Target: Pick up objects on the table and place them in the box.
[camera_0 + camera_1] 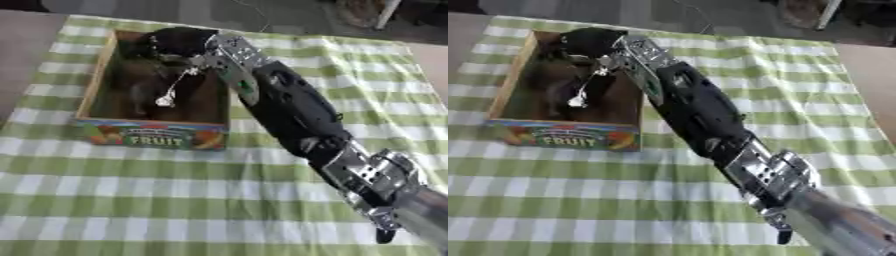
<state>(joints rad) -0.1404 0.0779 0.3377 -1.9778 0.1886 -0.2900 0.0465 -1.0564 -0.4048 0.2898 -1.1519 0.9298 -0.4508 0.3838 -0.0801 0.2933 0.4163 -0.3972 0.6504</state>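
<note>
Reaching my right hand (175,42) over the far end of the box (153,134), I see it hanging above the inside, with the shiny metal of its thumb beneath it; whether the fingers are apart or clamped on anything I cannot tell. Dark shapes lie inside the box, too dim to name. No loose object shows on the checked cloth (175,200) over the worktop, so I judge the task nearly done.
</note>
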